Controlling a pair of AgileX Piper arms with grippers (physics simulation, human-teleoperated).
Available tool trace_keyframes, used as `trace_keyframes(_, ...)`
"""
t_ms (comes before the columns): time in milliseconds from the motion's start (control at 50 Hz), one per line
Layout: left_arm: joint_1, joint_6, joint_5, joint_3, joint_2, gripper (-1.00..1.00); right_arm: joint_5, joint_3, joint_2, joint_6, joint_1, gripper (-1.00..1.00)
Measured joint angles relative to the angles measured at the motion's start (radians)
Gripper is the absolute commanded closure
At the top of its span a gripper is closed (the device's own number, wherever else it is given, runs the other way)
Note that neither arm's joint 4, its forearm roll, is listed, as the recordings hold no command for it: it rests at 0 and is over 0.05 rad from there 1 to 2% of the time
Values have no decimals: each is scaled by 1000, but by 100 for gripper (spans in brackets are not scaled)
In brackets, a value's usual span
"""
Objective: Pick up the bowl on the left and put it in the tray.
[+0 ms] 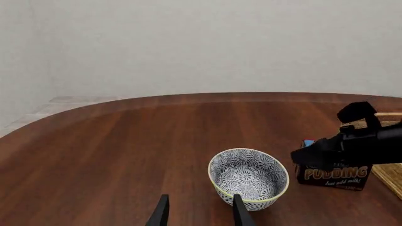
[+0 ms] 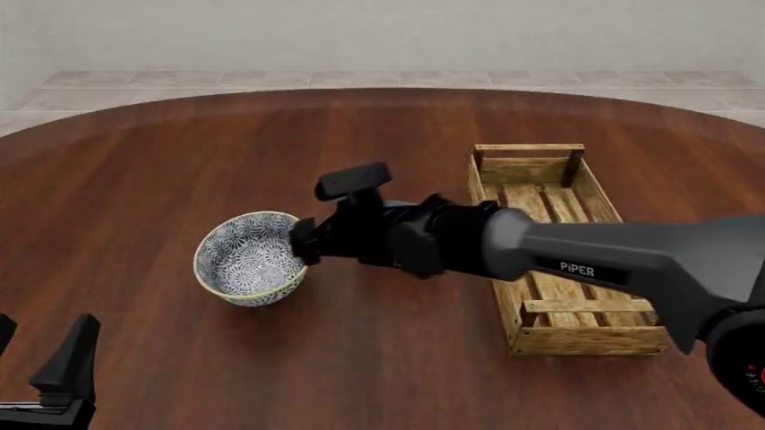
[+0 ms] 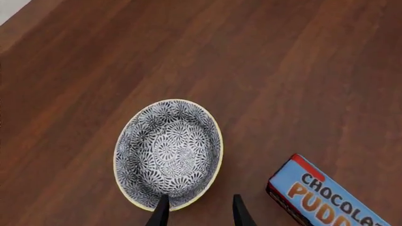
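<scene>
Approach step: your right gripper, jaws open, straddles the near rim of the bowl, which sits left of table centre. Next you close on the rim, then carry it to the tray.
</scene>
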Motion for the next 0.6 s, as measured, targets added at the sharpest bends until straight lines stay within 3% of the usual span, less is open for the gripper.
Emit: trace_keyframes(600,0,0,0,0,0,-100,-12,-104,150,72,10,-100)
